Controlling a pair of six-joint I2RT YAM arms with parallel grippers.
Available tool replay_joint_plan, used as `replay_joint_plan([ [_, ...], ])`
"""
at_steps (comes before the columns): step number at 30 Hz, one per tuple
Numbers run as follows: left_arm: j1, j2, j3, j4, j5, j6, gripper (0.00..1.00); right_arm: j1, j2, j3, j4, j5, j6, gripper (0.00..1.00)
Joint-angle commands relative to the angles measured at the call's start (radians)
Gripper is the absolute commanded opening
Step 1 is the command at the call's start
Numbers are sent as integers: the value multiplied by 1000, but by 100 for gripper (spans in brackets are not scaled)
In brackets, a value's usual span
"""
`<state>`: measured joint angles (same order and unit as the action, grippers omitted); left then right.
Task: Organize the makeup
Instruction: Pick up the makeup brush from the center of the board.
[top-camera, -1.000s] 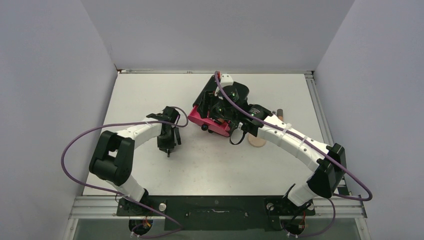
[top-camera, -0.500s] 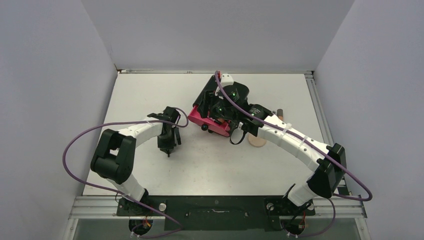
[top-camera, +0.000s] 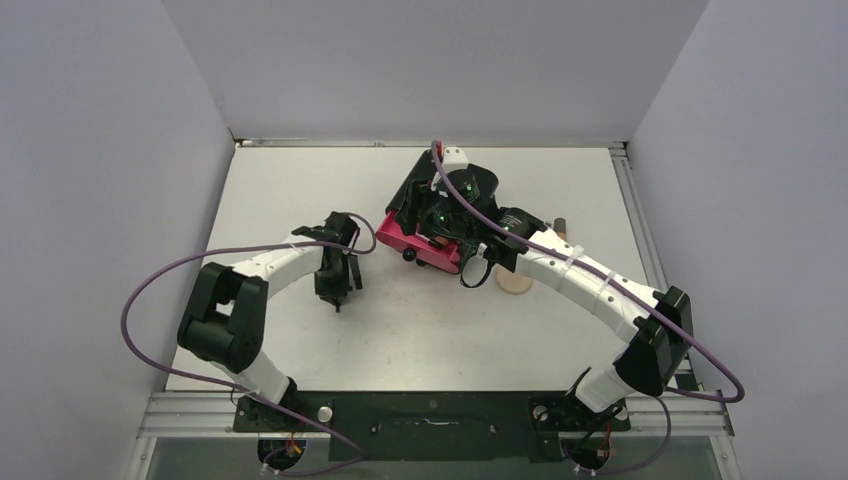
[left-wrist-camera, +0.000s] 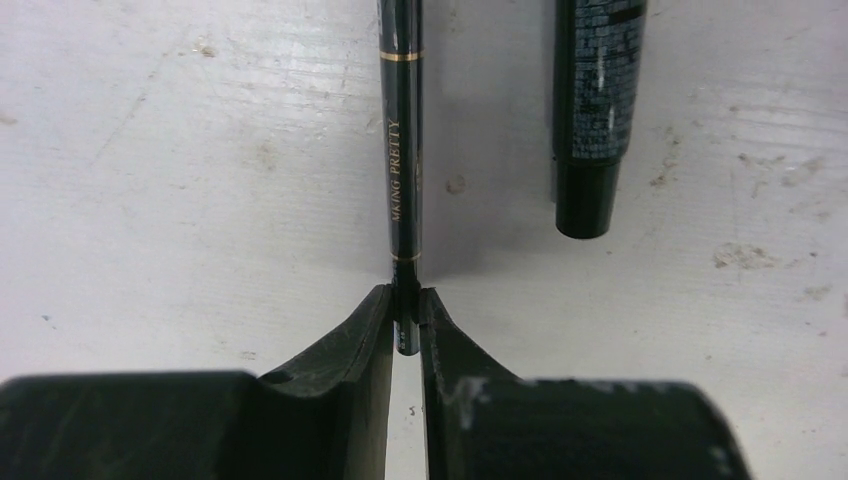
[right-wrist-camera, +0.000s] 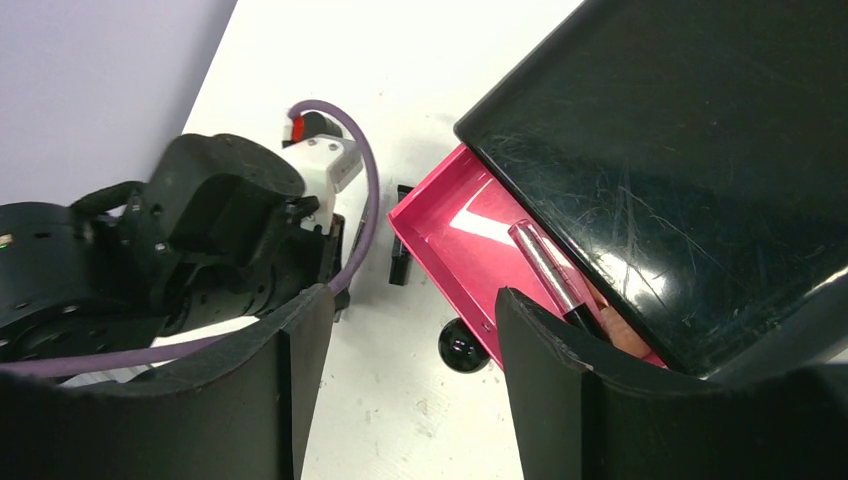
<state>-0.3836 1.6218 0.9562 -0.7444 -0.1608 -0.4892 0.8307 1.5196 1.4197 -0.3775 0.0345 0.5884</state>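
Your left gripper (left-wrist-camera: 405, 318) is pinching the near end of a thin black pencil (left-wrist-camera: 403, 150) that lies on the white table (left-wrist-camera: 180, 180). A thicker black tube (left-wrist-camera: 590, 100) lies just beside it, parallel and not touching. A round peach disc (top-camera: 517, 283) sits partly under your right arm. Farther out, your right gripper (right-wrist-camera: 412, 390) hangs with its jaws spread at the pulled-out pink drawer (right-wrist-camera: 450, 235) of the black cabinet (right-wrist-camera: 690, 150). A slim metallic tube (right-wrist-camera: 545, 265) lies in that drawer.
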Motion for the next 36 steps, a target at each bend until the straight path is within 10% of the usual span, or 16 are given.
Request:
replay_joint_plan([
  [1,-2,-137,-5,33,-47,-8,0,-11,-4,28,22,-21,1,58],
  [16,26,-522,-128,236,44,36,0,-75,-92,-96,153,-57,109,58],
  [36,179,-712,-283,686,800,-26,0,-117,-125,-194,361,-273,167,54],
])
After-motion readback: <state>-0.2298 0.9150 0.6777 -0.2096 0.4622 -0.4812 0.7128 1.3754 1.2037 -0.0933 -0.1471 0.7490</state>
